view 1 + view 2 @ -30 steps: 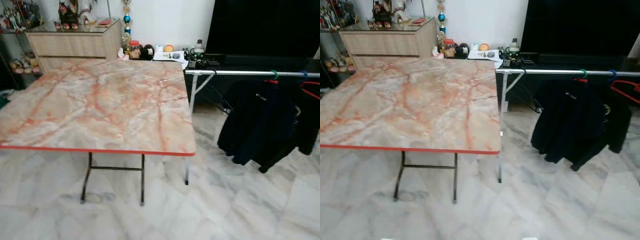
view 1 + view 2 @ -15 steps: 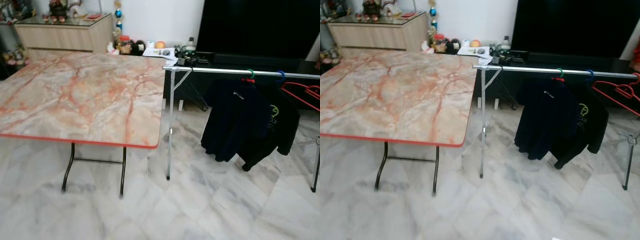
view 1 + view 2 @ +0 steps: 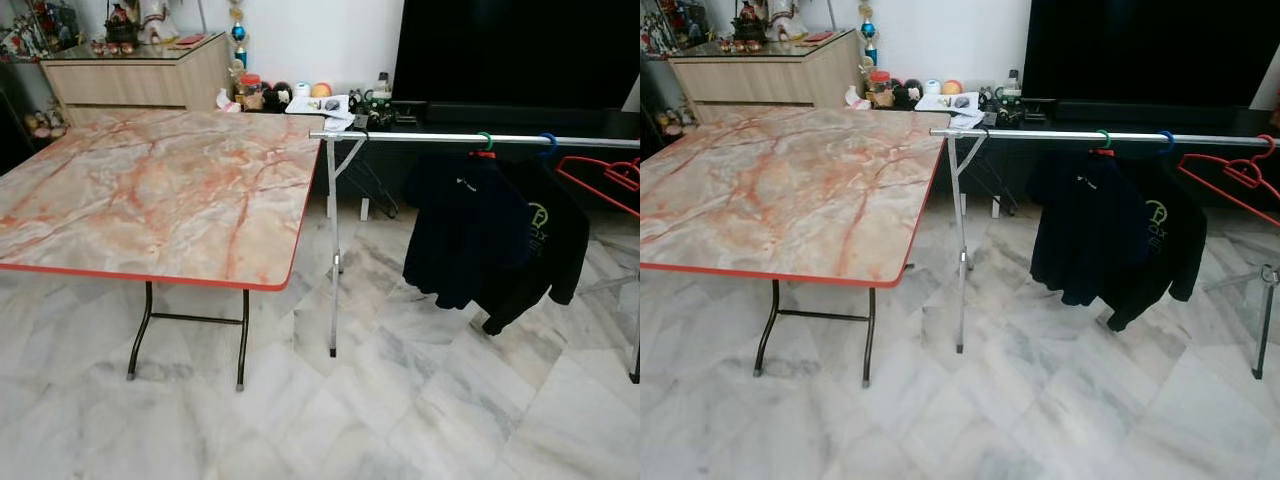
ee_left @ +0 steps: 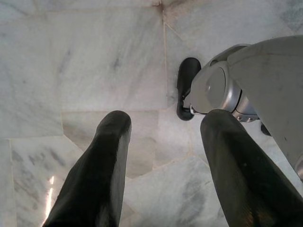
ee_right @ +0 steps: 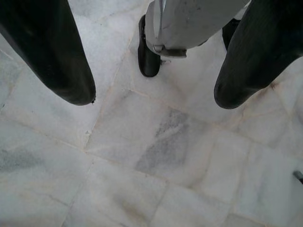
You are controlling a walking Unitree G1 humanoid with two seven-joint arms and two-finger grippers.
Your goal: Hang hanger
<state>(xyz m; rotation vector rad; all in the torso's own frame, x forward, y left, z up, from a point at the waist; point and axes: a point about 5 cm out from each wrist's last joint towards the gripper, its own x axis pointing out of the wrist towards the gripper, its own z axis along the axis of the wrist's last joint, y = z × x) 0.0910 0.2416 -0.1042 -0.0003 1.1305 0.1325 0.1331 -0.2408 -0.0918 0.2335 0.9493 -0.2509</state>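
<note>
Left eye view: one folding table point(image 3: 150, 190) with a marble-pattern top and red edge takes the left half of the frame, on black legs, two of them visible at the near side. One silver clothes rail point(image 3: 470, 139) runs from frame centre to the right edge in the upper part, on a thin silver upright with a diagonal brace. Two dark garments point(image 3: 495, 235) hang from it side by side, right of centre, one on a green hook point(image 3: 484, 141), one on a blue hook point(image 3: 546, 141). One empty red hanger point(image 3: 1230, 178) hangs on the rail at the far right edge, just beside the garments. One large black TV screen point(image 3: 515, 50) fills the upper right. One wooden cabinet point(image 3: 140, 75) sits upper left with small figurines on top; a cluster of small items lies on the low ledge between cabinet and TV. Floor is white marble tile point(image 3: 400, 400).

Left wrist view: left gripper point(image 4: 165, 137) points down at the floor, two black fingers spread apart, nothing between them; one robot foot visible past them.

Right wrist view: right gripper point(image 5: 154, 94) also points at the floor, fingers spread wide, empty; robot leg and foot in the upper middle.
</note>
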